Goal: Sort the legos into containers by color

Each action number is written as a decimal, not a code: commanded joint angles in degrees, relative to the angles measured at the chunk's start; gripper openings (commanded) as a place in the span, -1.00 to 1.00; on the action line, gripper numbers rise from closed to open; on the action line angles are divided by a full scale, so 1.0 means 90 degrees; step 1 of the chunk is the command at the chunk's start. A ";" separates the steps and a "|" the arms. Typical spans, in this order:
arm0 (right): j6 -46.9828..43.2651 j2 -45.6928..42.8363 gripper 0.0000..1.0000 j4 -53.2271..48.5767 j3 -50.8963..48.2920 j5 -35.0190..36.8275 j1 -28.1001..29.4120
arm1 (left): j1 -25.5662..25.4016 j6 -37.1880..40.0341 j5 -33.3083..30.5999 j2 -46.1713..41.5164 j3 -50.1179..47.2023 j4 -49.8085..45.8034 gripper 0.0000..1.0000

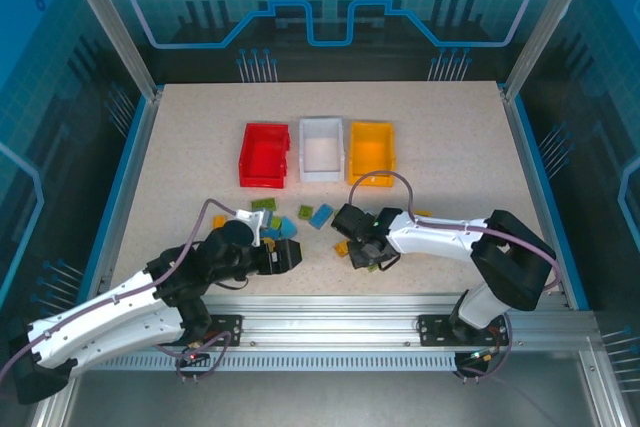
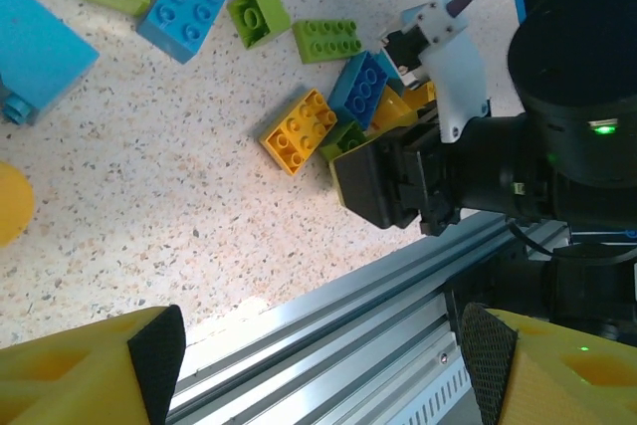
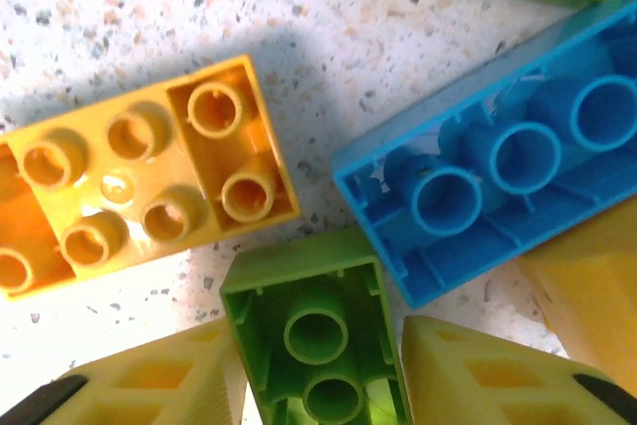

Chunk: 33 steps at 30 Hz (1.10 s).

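Observation:
Three containers stand in a row at the back: red bin (image 1: 264, 155), white bin (image 1: 321, 149), orange-yellow bin (image 1: 371, 152). Legos lie scattered in front of them. My right gripper (image 1: 367, 258) is down in the pile, and its yellow fingers (image 3: 164, 385) are closing on both sides of an upside-down green lego (image 3: 317, 330) resting on the table. A yellow lego (image 3: 139, 181) and a blue lego (image 3: 498, 161) lie right beside it. My left gripper (image 2: 318, 350) hangs wide open over the table, holding nothing.
In the left wrist view a yellow brick (image 2: 299, 131), a dark blue brick (image 2: 360, 87), green bricks (image 2: 328, 39) and a blue brick (image 2: 186, 2) lie beside the right arm's head (image 2: 398, 186). The aluminium rail (image 1: 330, 327) runs along the table's near edge.

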 commanded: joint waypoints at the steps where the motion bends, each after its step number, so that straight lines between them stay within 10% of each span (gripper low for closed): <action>1: 0.0177 -0.0111 -0.20 -0.0144 -0.0136 -0.0036 0.0055 | -0.0060 -0.0132 0.0172 -0.0042 -0.0094 0.0312 0.55; 14: -0.0180 -0.1298 -0.36 -0.0801 0.1233 0.0383 -0.0790 | -0.0062 0.0198 -0.0055 0.0514 0.0505 0.0988 0.55; 33: -0.0765 0.2873 -0.41 -0.0650 0.5209 -0.0129 -0.3169 | -0.0031 0.1339 -0.1138 0.2442 0.2640 0.0485 0.54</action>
